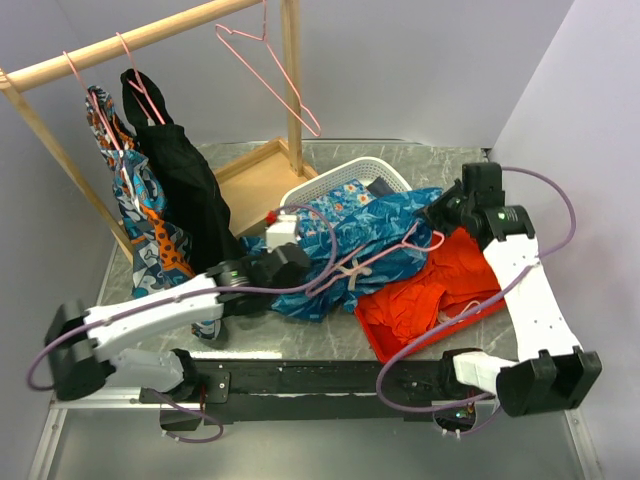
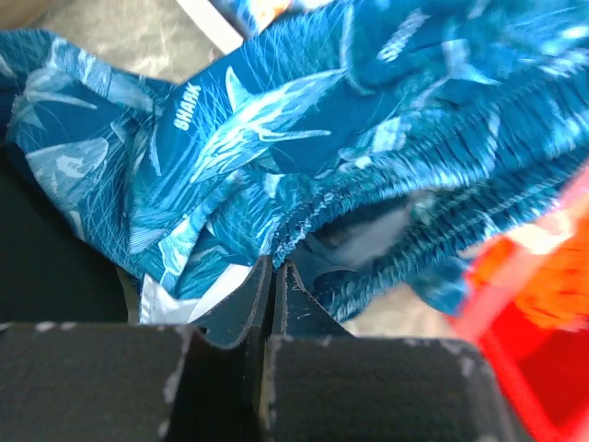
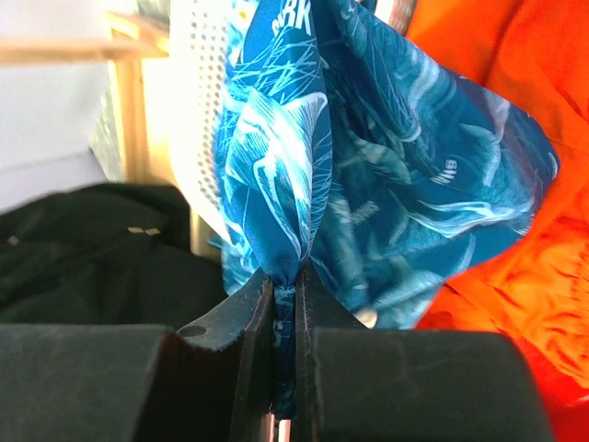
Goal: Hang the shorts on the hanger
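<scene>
The teal-blue shark-print shorts (image 1: pixel 370 235) are held up between my grippers over the middle of the table, white drawstring (image 1: pixel 352 272) toward the front. A thin pink wire hanger (image 1: pixel 380 256) lies on top of them. My left gripper (image 1: pixel 298 262) is at their left edge. In the left wrist view it (image 2: pixel 276 267) is shut, its tips pinching the ruffled waistband edge of the shorts (image 2: pixel 276 138). My right gripper (image 1: pixel 442 210) is at their right end. In the right wrist view it (image 3: pixel 285 281) is shut on a bunched fold of the shorts (image 3: pixel 368 166).
A wooden rack (image 1: pixel 130 40) stands at the back left with a black garment (image 1: pixel 185 190), a patterned one (image 1: pixel 130 190) and spare pink hangers (image 1: pixel 268 75). A white basket (image 1: pixel 340 178) sits behind the shorts. On the right, a red tray (image 1: pixel 385 345) holds an orange-red garment (image 1: pixel 445 285).
</scene>
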Robot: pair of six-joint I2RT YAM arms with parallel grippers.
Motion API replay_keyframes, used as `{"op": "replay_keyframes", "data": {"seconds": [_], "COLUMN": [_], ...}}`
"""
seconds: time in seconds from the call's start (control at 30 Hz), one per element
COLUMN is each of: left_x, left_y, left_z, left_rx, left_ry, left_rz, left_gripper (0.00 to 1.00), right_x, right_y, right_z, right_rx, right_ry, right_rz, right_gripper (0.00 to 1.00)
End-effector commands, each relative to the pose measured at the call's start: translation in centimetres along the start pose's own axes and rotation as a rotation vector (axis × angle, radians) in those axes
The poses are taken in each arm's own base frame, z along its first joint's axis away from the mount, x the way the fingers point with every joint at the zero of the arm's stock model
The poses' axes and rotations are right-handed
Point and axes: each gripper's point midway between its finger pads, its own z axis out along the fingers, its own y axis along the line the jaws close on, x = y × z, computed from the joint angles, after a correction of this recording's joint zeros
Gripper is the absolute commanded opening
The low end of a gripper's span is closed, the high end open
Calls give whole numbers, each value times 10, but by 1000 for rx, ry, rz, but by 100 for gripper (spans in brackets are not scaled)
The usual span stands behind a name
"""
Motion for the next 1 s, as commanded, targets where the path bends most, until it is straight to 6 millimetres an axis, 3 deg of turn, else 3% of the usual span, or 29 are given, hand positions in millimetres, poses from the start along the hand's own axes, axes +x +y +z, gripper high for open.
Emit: {"op": "replay_keyframes", "data": {"seconds": [0.0,0.1,0.3,0.63,0.83,0.97], "left_x": [-17,-14,0,-29,-35,-44], "left_y": [-5,-15,-18,-43,-71,-110], "left_z": [-30,-43,-48,-81,-95,-90], "left_rx": [102,173,141,206,291,389], "left_ry": [-34,-17,6,-21,-8,-19], "left_rz": [-104,-95,-57,-68,-47,-45], "left_gripper": [1,1,1,1,1,2], "right_x": [-44,-51,-63,-79,-75,-54], "right_y": [25,31,35,8,8,14], "right_z": [-11,-5,2,4,6,12], "right_rx": [-4,2,22,140,143,120], "right_ry": [-155,-163,-178,-290,-279,-233], "right_rz": [79,116,143,128,136,133], "right_gripper": [0,0,0,0,0,0]}}
